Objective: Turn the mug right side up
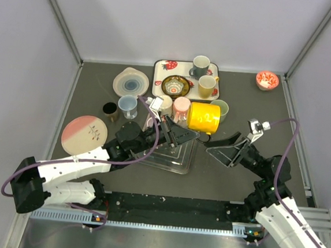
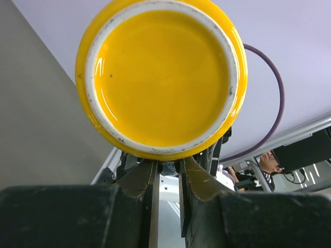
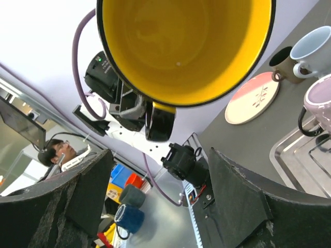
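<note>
Black fingers of the right gripper (image 3: 160, 160) fill the lower corners of its own wrist view, spread wide apart with nothing between them. They sit just short of the yellow mug (image 3: 186, 46) and touch no part of it.

That mug is held on its side above the middle of the table, its mouth turned to the right toward the open right gripper (image 1: 218, 153) and its base to the left. From above, the yellow mug (image 1: 204, 117) is a glossy yellow barrel just beyond the clear tray (image 1: 165, 156). Its inside is the same bright yellow, smooth and bare, and the rim looks dark in shadow. In the left wrist view the underside of the yellow mug (image 2: 163, 77) is a yellow disc ringed by an unglazed white foot with small dark specks.

The left gripper (image 2: 168, 170) has its jaws drawn nearly together, leaving only a thin slit, just under the mug's base. The right wrist view shows them pinching the handle (image 3: 159, 120), which points down and looks dark in shadow. From above, the left gripper (image 1: 183, 130) reaches in from the near left.

The contact on the handle is hidden by the base in the left wrist view. The mug's upper rim is cut off by the frame in the right wrist view. From above, the mug covers part of a green cup (image 1: 222, 109) behind it. A pink plate (image 1: 84, 134) lies well to the left.
</note>
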Controlling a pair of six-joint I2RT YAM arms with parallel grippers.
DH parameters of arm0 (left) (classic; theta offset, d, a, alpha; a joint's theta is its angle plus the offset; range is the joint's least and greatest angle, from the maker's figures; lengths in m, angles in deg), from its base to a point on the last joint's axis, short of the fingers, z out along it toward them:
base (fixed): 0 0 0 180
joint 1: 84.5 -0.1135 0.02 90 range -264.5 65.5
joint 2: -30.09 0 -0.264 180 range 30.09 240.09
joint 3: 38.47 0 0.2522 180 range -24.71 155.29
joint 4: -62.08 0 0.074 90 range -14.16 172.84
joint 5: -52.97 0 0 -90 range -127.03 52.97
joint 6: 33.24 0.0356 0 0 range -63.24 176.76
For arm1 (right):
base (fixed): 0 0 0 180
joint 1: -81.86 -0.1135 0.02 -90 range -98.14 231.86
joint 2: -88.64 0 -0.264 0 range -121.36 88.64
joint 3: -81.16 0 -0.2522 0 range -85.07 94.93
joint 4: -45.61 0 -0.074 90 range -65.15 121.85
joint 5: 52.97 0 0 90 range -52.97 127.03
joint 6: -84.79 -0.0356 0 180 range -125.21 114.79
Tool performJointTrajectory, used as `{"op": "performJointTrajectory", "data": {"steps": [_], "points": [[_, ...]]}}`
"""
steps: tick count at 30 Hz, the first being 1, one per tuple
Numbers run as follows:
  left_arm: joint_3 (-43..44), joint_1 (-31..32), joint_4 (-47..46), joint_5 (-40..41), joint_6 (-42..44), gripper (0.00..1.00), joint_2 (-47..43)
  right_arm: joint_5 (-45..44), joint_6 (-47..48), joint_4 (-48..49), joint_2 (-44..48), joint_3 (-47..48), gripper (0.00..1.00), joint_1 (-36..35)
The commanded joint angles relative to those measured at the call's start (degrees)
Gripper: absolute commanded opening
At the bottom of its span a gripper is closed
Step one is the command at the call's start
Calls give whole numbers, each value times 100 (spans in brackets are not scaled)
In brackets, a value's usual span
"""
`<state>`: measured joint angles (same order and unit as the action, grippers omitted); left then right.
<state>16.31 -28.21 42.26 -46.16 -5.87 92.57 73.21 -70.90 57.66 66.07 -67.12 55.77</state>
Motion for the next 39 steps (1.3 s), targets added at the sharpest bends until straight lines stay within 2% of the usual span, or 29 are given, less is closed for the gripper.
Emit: {"op": "performJointTrajectory", "data": {"steps": [1,6,17,20,27,34,37,38,39], "points": [[30,-13,-966,-362,-30,0,-148,178,170,382,-195,541,75,7],[-50,-13,-939,-423,-47,0,-140,205,232,364,-397,718,74,7],[-15,-13,-966,-695,-65,0,-34,398,65,593,-933,850,65,7],[21,-13,-1027,-853,-74,0,19,451,-13,706,-1091,894,61,7],[38,-4,-1054,-1091,-91,0,89,513,-189,1041,-1417,999,45,7],[-23,-4,-1062,-1214,-109,0,115,214,-409,1401,-1540,1008,42,7],[-41,4,-1089,-1258,-91,0,115,73,-488,1542,-1645,1034,30,7],[-58,-4,-1089,-1267,-100,0,115,56,-489,1568,-1672,1061,19,7],[-67,-4,-1098,-1276,-83,0,98,38,-506,1586,-1715,1087,14,7]]}}
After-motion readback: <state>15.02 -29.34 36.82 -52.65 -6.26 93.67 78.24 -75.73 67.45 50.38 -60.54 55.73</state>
